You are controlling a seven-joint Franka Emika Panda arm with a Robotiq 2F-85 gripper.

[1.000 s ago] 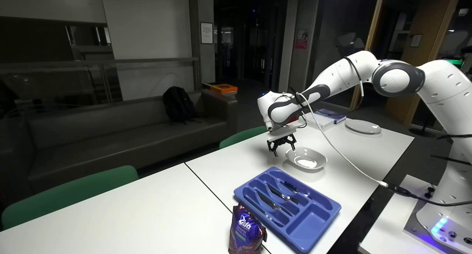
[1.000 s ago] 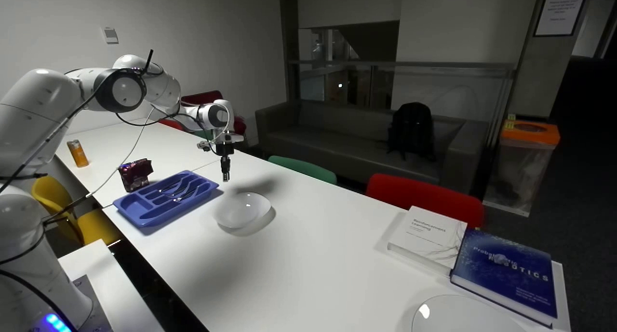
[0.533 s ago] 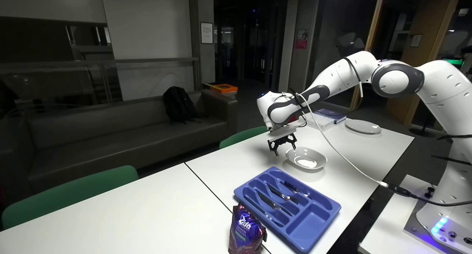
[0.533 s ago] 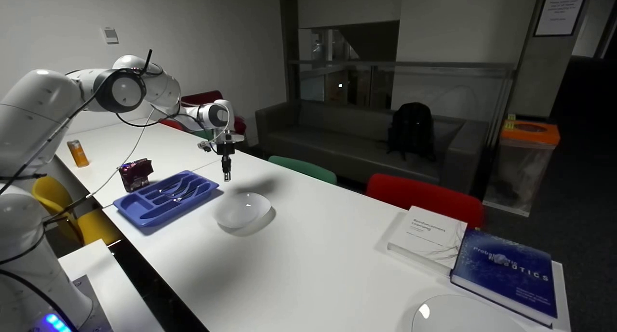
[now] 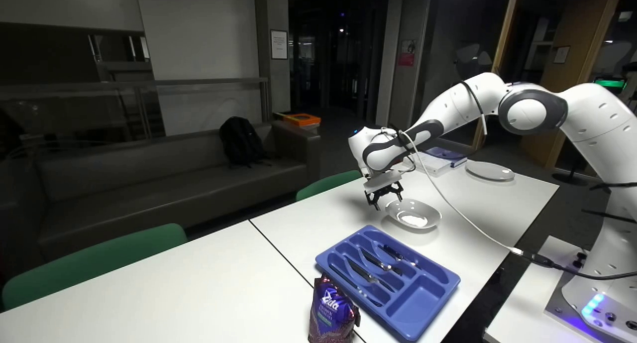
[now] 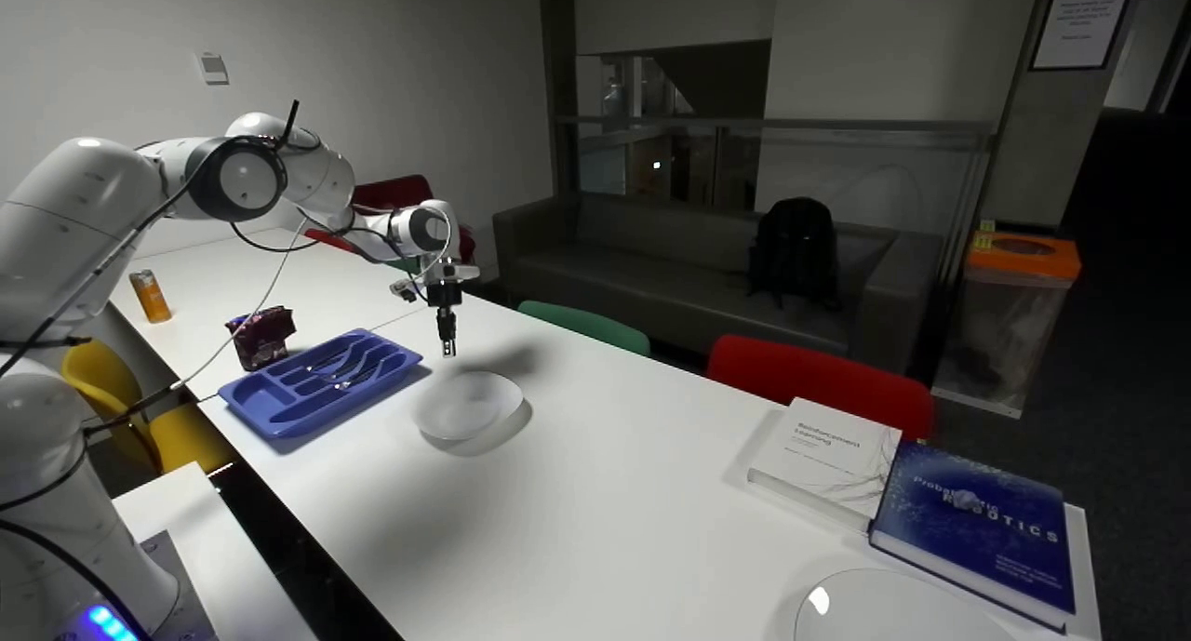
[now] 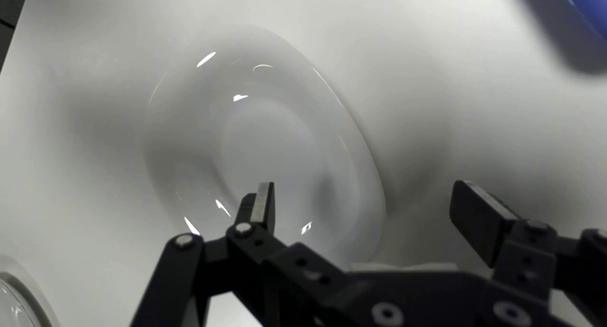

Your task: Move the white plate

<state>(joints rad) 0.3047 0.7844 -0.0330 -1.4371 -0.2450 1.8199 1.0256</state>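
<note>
The white plate (image 5: 413,214) is round and shallow with a raised rim and sits on the table. It shows in both exterior views (image 6: 468,407) and fills much of the wrist view (image 7: 272,137). My gripper (image 5: 388,204) is open and empty, pointing down above the table at the plate's edge. In an exterior view the fingers (image 6: 448,351) are just behind the plate, apart from it. In the wrist view the plate's rim runs between the open fingers (image 7: 363,185): one finger appears over the plate's inside, the other outside the rim. The plate's lower edge there is hidden by the gripper.
A blue cutlery tray (image 5: 427,294) with cutlery lies beside the plate, a foil bag (image 5: 331,313) by it. A flatter white disc (image 5: 490,171), a white book (image 6: 823,457) and a blue book (image 6: 977,529) are at the far table end. An orange can (image 6: 150,297) stands on the table.
My gripper has moved slightly to the right in both exterior views and a little lower, closer to the plate. It stays open. The plate has not moved.
</note>
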